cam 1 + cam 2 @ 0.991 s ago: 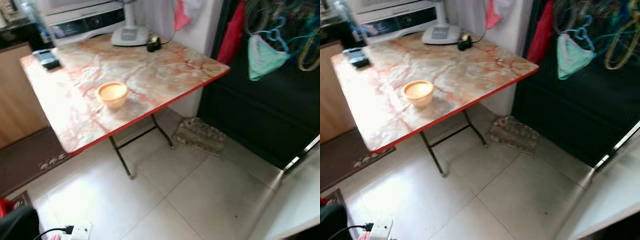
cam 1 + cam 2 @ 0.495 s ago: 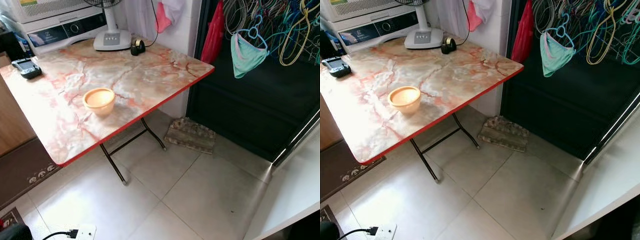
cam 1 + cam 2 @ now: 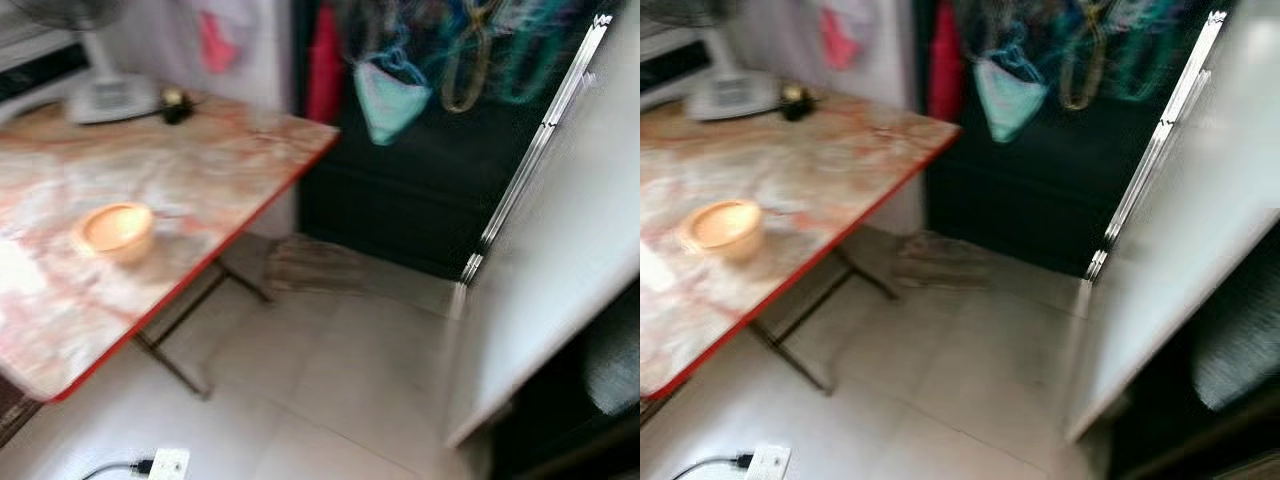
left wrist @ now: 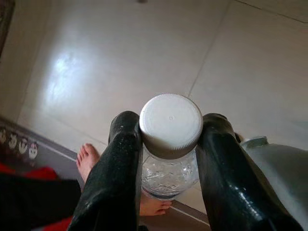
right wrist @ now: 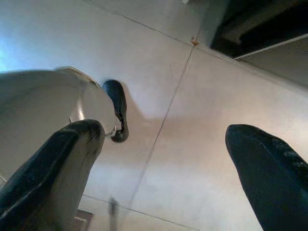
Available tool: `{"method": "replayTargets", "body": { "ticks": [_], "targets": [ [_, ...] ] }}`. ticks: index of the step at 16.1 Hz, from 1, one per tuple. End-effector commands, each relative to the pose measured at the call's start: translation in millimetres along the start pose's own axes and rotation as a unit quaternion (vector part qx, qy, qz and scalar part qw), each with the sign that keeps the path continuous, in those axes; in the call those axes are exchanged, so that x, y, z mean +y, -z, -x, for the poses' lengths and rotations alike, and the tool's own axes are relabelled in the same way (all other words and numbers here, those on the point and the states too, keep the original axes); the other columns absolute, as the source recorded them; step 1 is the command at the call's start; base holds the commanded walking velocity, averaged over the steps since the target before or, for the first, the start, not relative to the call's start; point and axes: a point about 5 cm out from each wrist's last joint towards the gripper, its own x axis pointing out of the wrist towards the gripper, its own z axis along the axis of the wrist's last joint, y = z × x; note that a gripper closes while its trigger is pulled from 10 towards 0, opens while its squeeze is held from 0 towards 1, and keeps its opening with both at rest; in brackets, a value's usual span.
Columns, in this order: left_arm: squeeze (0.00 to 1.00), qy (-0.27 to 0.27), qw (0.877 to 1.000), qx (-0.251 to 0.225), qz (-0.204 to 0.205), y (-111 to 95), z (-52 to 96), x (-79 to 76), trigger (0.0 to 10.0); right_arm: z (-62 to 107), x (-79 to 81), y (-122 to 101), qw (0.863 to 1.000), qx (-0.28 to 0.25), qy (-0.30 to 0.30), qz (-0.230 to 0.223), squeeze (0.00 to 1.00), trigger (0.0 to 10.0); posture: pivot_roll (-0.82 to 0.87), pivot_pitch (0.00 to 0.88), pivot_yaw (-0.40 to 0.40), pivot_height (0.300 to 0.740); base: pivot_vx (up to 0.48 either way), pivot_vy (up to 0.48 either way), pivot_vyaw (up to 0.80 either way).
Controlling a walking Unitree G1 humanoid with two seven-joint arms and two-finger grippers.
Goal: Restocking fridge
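Open tiled floor (image 3: pixel 330 390) ahead
Folding table (image 3: pixel 150 190) blocks the left; white fridge door (image 3: pixel 560 230) stands on the right.

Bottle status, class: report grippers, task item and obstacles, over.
Left gripper shut on bottle. Right gripper open, empty, over floor. Person's foot near below.

I note a marble-pattern folding table (image 3: pixel 190 170) at nine o'clock, orange bowl (image 3: pixel 113 229) near its edge, fan base (image 3: pixel 108 98) at eleven, tiled floor (image 3: pixel 330 390), power strip (image 3: pixel 167 464) at seven.
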Motion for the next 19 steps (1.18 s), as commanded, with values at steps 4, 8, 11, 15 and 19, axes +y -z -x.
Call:
{"method": "replayTargets", "body": {
  "ticks": [4, 8, 11, 15, 19],
  "targets": [
    [0.0, 0.005, 1.0, -0.003, -0.006, -2.4, -0.6, 0.7, 10.0, 0.0, 0.2, 0.5, 1.0, 0.0, 0.003, -0.005, 0.0, 10.0, -0.07, 0.051, 0.029, 0.74, 0.0, 0.0, -0.8],
    [0.0, 0.01, 1.0, -0.011, 0.007, -5.1, -0.9, 0.0, 10.0, -0.2, 0.3, -0.2, 1.0, 0.0, 0.003, -0.006, 0.0, 10.0, -0.07, 0.051, 0.03, 0.74, 0.0, 0.155, -0.8],
    [0.0, 0.011, 1.0, -0.011, 0.0, -4.8, -0.8, 0.6, 10.0, -0.2, 0.0, -0.4, 1.0, 0.0, 0.004, -0.005, 0.0, 10.0, -0.07, 0.051, 0.028, 0.74, 0.0, 0.0, -0.8],
    [0.0, 0.017, 1.0, -0.004, 0.003, -2.6, -0.7, -0.6, 10.0, -0.2, 0.4, 0.4, 1.0, 0.002, 0.006, -0.007, 0.0, 10.0, -0.08, 0.044, 0.033, 0.74, 0.0, 0.0, -0.8],
    [0.0, 0.024, 1.0, 0.006, 0.007, 0.3, -0.5, -2.2, 10.0, -0.4, 3.9, 3.7, 1.0, 0.004, 0.009, -0.011, 0.0, 10.0, -0.09, 0.0, 0.036, 0.74, 0.0, 0.0, -0.8]
  ]
}}
